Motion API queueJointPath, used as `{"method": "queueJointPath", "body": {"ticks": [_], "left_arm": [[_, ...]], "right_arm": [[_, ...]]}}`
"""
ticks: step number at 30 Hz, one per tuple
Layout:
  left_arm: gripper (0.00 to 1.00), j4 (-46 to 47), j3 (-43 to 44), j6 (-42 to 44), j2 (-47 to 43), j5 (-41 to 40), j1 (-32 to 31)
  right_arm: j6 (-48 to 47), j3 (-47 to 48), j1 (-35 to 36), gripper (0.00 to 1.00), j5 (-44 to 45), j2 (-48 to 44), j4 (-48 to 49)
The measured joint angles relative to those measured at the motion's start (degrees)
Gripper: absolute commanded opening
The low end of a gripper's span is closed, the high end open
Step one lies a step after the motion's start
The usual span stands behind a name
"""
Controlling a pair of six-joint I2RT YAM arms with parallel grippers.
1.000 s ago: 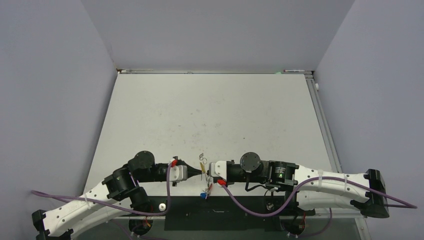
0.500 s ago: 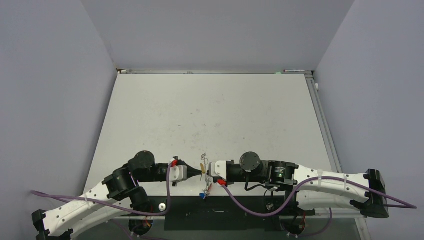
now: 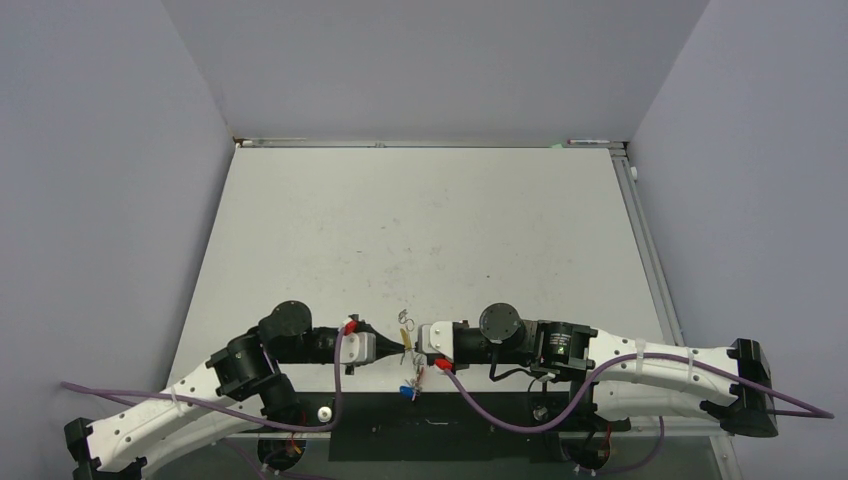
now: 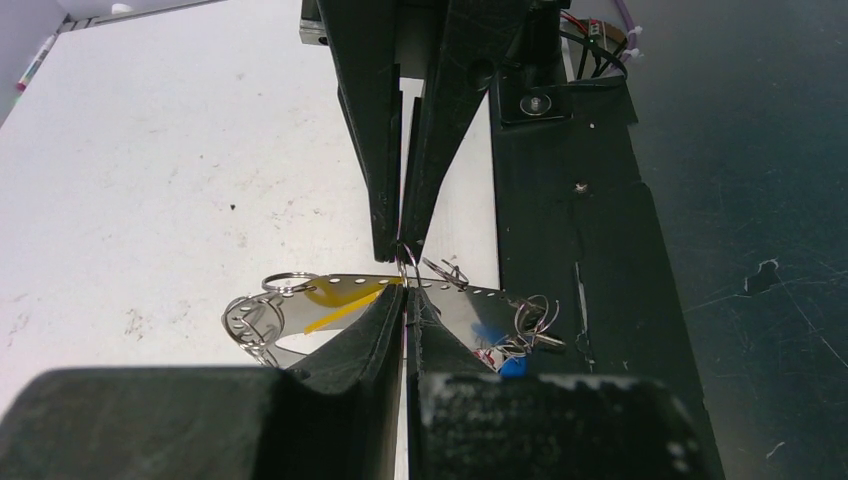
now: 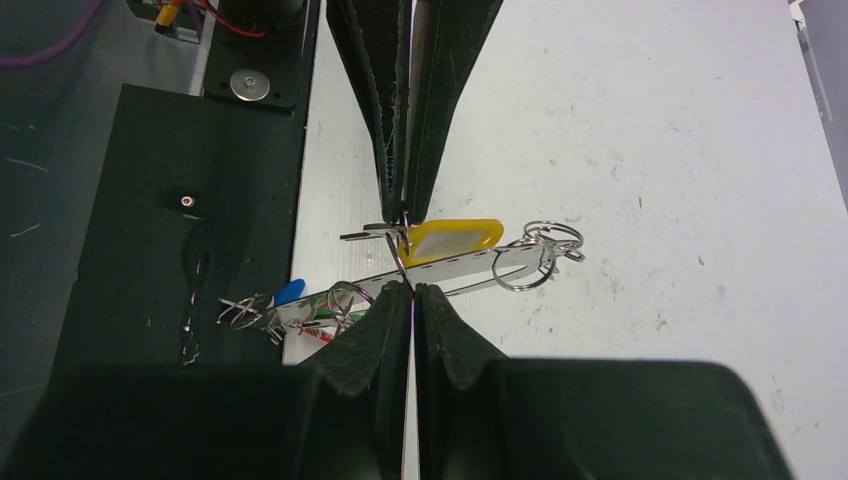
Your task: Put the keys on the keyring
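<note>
black ribbed fingers of the left gripper point(image 4: 405, 300) are pressed tight together. as far as the wrist views show, they pinch the yellow-tagged key point(image 5: 448, 238) by the small wire ring at its head. tip to tip with them, the right gripper point(image 5: 411, 290) is likewise closed, nipping a small wire ring on the thin silver band of the keyring point(image 5: 470, 262), which runs crosswise between the two arms. exactly which wire each pair of tips bites is hard to tell, since they nearly touch.

outward along the keyring, a bunch of keys point(image 5: 300, 310) with blue, green and red tags hangs at its near end, over the black mat point(image 5: 130, 200); these look already threaded on. at the far end sit two small wire rings point(image 5: 552, 238).

so i judge the task well along: three keys are on, and the yellow one is at the loop but not yet clearly on it, with sliding it round left to do.

below lies a white table point(image 3: 420, 220), scuffed and speckled with dark marks, with the black mat along its near edge. plain pale grey-violet walls point(image 3: 100, 150) close it in on three sides, and purple cables point(image 3: 480, 410) trail from both arms.
</note>
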Motion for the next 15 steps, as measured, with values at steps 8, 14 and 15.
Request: {"method": "queueJointPath", "body": {"ticks": [8, 14, 15], "left_arm": [[0.00, 0.3, 0.0, -0.1, 0.9, 1.2, 0.0], [0.00, 0.3, -0.1, -0.1, 0.9, 1.2, 0.0], [0.00, 0.4, -0.1, 0.0, 0.9, 1.2, 0.0]], "right_arm": [[0.0, 0.0, -0.3, 0.05, -0.2, 0.0, -0.3], [0.3, 0.0, -0.3, 0.05, -0.4, 0.0, -0.5], [0.4, 0.0, -0.3, 0.05, -0.5, 0.0, -0.6]]}}
